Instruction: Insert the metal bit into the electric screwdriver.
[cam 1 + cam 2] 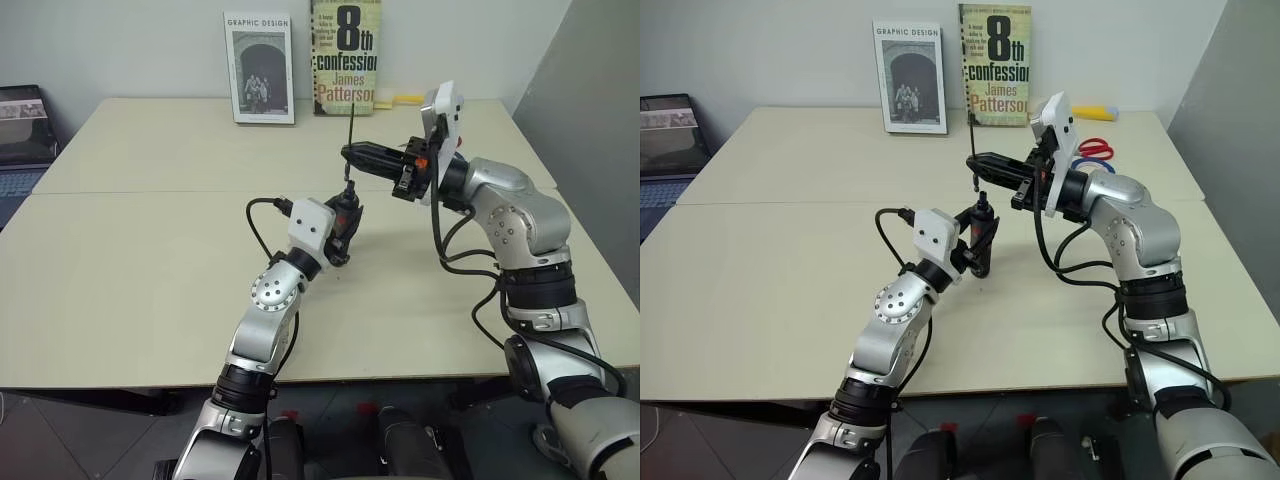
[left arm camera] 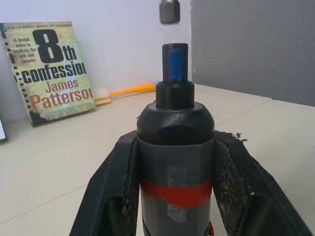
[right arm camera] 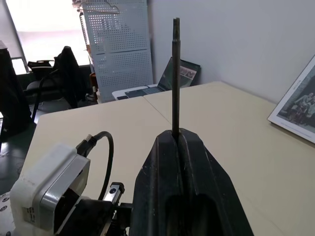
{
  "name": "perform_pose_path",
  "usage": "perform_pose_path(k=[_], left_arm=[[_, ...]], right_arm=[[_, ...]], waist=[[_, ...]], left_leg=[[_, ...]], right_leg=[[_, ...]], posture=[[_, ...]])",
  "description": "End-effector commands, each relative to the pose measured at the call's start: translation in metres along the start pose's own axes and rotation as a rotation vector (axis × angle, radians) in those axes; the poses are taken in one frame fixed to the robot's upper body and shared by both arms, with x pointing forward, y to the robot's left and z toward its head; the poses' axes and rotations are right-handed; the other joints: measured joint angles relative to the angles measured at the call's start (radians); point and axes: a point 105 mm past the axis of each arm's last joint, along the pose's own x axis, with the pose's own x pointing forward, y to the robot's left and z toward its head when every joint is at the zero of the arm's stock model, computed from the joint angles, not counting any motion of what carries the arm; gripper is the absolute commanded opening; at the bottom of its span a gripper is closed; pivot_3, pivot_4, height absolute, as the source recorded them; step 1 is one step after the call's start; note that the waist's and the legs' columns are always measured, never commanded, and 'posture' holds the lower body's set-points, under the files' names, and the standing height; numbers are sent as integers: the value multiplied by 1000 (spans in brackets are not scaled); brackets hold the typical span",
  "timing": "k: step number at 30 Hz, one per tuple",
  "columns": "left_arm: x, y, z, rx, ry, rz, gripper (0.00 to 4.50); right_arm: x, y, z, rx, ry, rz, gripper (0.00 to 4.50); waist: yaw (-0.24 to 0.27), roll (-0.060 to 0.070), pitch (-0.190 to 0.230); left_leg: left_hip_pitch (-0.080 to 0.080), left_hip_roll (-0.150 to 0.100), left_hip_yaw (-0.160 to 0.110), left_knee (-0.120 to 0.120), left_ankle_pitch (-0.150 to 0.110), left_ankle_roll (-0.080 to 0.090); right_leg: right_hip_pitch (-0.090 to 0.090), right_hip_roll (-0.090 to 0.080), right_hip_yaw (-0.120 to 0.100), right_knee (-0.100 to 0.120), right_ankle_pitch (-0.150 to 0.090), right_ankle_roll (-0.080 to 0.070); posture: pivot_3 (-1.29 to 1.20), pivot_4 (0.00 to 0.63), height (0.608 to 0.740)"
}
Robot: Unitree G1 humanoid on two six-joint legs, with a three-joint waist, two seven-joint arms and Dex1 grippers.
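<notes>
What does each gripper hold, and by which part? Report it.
Left gripper: electric screwdriver, clamped round its body at the red band. Right gripper: metal bit, pinched near one end.

Even, soft indoor light falls on the pale worktop [image 1: 150, 250], with only faint shadows under the arms. In the right wrist view a window [image 3: 44, 29] is blown out to white glare. In the left wrist view the book [image 2: 51, 73] looks slightly soft.

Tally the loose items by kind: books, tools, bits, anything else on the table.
Books: 2, Graphic Design and 8th Confession
Screwdrivers: 1
Metal bits: 1
Scissors: 1
Yellow-handled item: 1
Blue-handled item: 1
Total: 7
</notes>
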Motion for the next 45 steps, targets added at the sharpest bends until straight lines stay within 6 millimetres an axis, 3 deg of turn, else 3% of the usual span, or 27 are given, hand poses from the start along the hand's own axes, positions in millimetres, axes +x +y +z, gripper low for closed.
perform_pose_path(k=[1,14,45], left_arm=[[-2,5,0,17,6,15,1643],[-3,7,0,20,8,22,1643],[-2,6,0,20,8,19,1643]], right_arm=[[-3,1,22,-68,-72,-2,0],[-7,-4,8,-77,-41,-40,0],[-4,2,-2,-98,0,-28,0]], waist=[[0,0,0],[0,0,0],[0,0,0]], left_leg=[[0,0,0,0,0,0],[0,0,0,0,0,0],[0,0,0,0,0,0]], right_leg=[[0,0,0,0,0,0],[0,0,0,0,0,0],[0,0,0,0,0,0]], posture=[[0,150,740],[0,150,740],[0,150,740]])
